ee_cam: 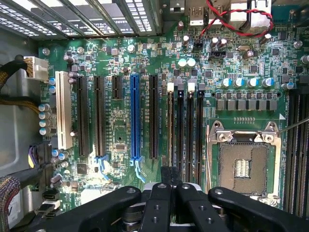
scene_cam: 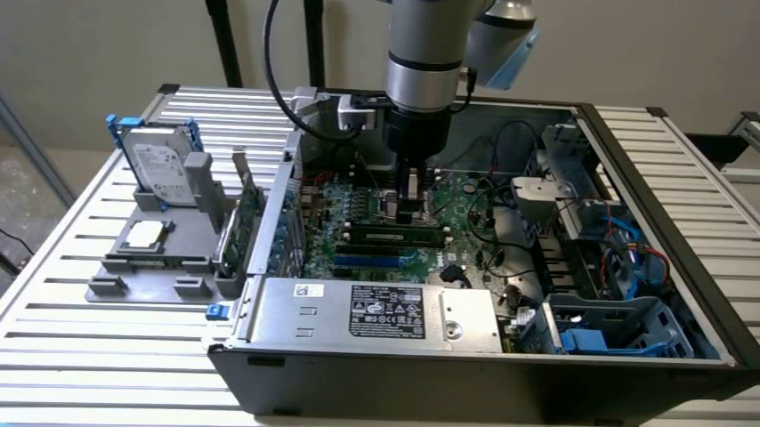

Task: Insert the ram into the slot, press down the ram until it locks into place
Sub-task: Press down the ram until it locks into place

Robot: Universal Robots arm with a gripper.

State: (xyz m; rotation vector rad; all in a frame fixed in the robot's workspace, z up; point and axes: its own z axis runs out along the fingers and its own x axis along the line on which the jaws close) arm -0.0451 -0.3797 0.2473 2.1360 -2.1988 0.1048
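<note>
Black two-finger gripper (scene_cam: pixel 411 209) — fingers pressed together — bears on the long green circuit-board ram (scene_cam: pixel 396 237), which lies seated in a narrow black memory slot (ee_cam: pixel 170 126) of the motherboard (ee_cam: pixel 116 121).

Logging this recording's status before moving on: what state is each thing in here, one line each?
Ram: lying seated along a black slot on the board.
Gripper: down inside the case, just above the ram.
Computer case: side open, board exposed.
Processor socket: empty, contacts bare.
Blue slot: empty.
Hard drive: outside the case, standing upright in a grey holder.
</note>
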